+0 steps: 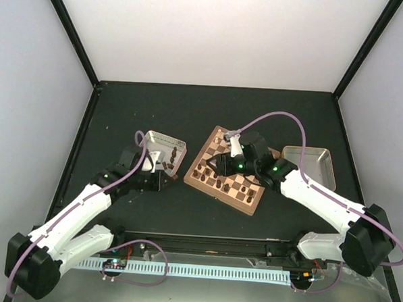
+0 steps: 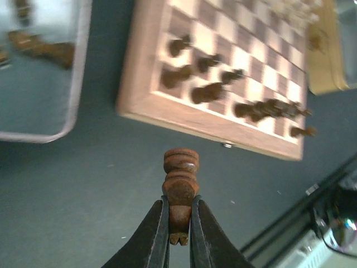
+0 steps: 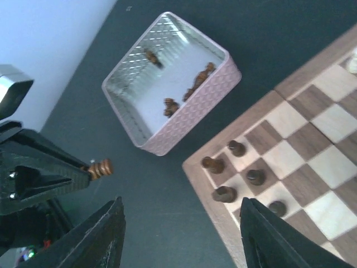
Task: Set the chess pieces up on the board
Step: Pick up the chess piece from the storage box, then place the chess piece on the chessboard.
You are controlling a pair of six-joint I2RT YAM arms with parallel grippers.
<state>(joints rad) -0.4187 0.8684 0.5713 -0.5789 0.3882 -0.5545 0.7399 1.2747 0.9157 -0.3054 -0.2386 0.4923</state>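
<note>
The wooden chessboard (image 1: 213, 192) lies mid-table with several dark brown chess pieces (image 1: 210, 176) standing on its near-left squares. My left gripper (image 2: 179, 223) is shut on one dark brown piece (image 2: 179, 178) and holds it above the dark table, left of the board's corner; the piece also shows in the right wrist view (image 3: 101, 167). My right gripper (image 3: 181, 223) is open and empty, hovering over the board's left corner (image 3: 215, 192) beside the standing dark pieces (image 3: 223, 194). In the top view it sits over the board (image 1: 219, 167).
A metal tray (image 1: 177, 164) left of the board holds a few loose dark pieces (image 3: 195, 84). A second metal tray (image 1: 310, 163) stands right of the board. Cream-white chessmen (image 2: 290, 8) stand along the board's far side. Black rails run along the table's near edge.
</note>
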